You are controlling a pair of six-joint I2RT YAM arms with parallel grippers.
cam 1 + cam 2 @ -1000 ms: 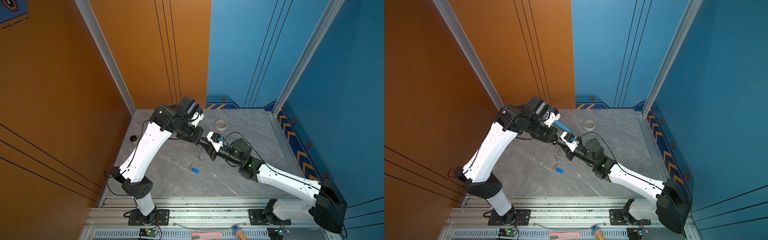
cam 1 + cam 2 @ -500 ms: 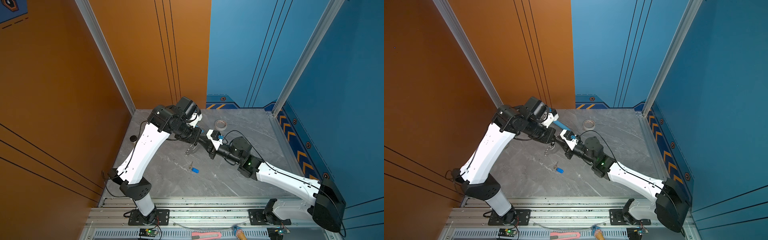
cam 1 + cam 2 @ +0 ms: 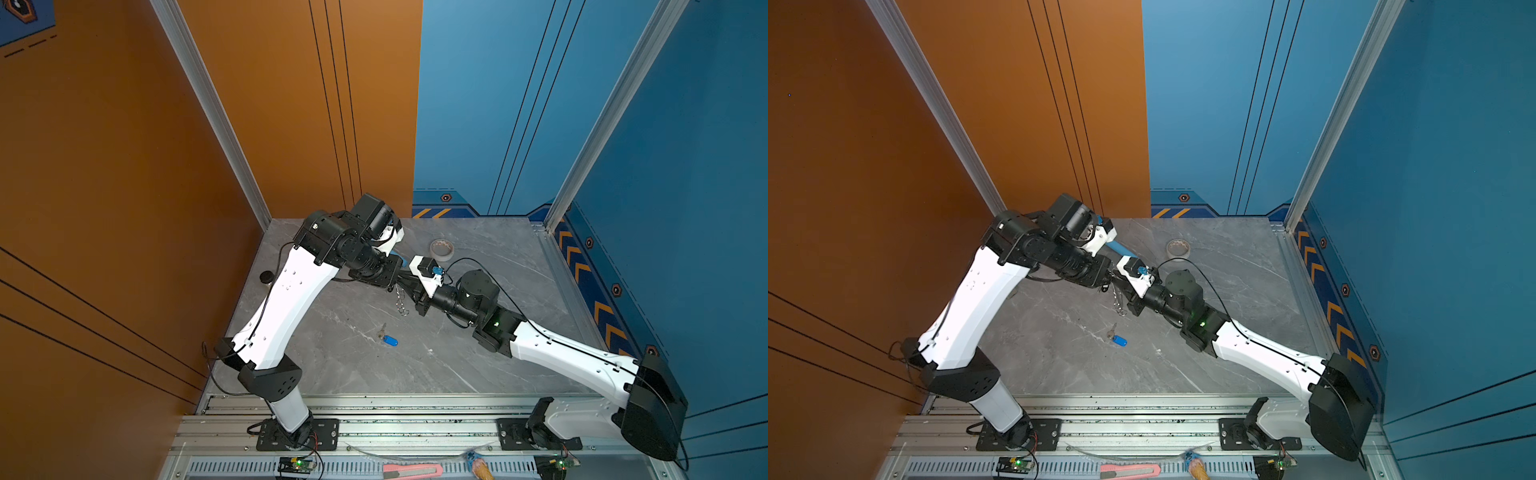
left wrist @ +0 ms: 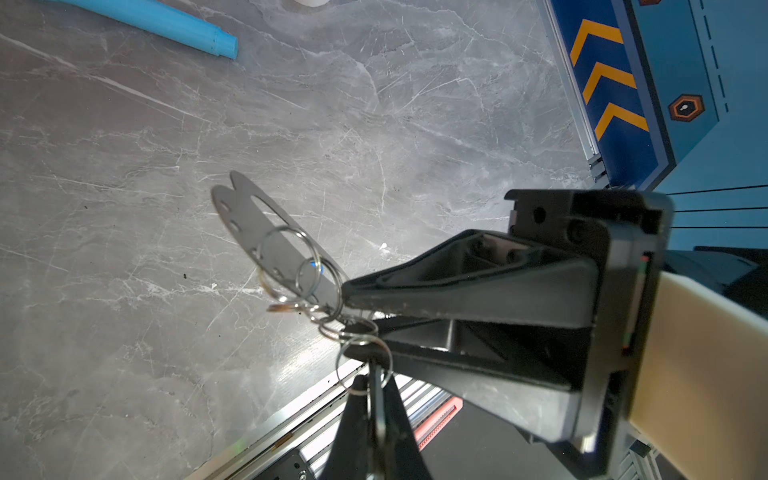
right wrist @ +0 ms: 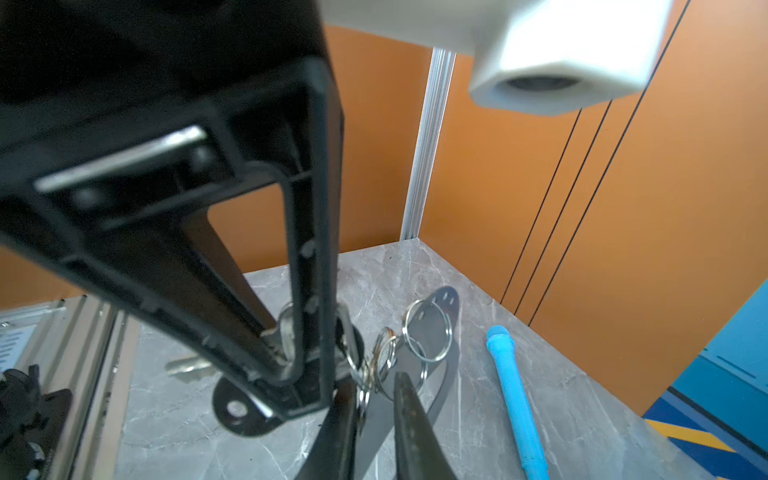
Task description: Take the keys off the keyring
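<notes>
My left gripper (image 4: pixel 376 386) is shut on a silvery key (image 5: pixel 187 365), which shows edge-on between its fingers. A dark fob (image 5: pixel 237 409) hangs below it. A wire ring links that key to the keyring (image 4: pixel 245 216), a flat grey plate with an oval cut-out that hangs above the table in both top views (image 3: pixel 401 301) (image 3: pixel 1119 301). My right gripper (image 5: pixel 376 386) meets it from the opposite side. Its jaws stand narrow around the plate's ringed end. A loose key with a blue tag (image 3: pixel 388 338) lies on the table nearer the front.
A long blue tube (image 5: pixel 515 399) lies on the grey marble table (image 3: pixel 478 353) behind the grippers. A whitish tape roll (image 3: pixel 441 249) sits toward the back. A black knob (image 3: pixel 266 276) is at the left edge. A pink cutter (image 3: pixel 411 469) lies on the front rail.
The hanging keyring swung left and came back under the grippers. My right jaws have narrowed around its ringed end. The left grip is unchanged.
</notes>
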